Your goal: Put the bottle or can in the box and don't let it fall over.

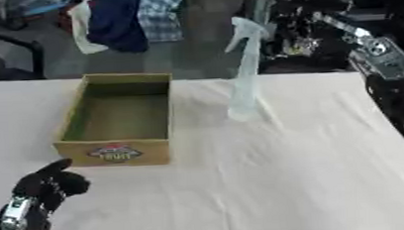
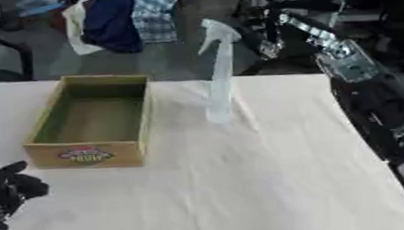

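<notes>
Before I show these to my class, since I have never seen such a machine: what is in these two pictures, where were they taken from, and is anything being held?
Both pictures come from the two eyes of one camera in a humanoid robot's head, looking down at its work, so they are nearly the same. A white cloth-covered table carries an open, empty yellow cardboard box with a red label on its near wall. To the right of it, apart from it, a clear plastic spray bottle stands upright. The robot's black left hand shows at the lower left, fingers curled, holding nothing. Its black and silver right arm comes in along the right edge; that hand is in view at the upper right, open and empty. Nothing is held.
</notes>
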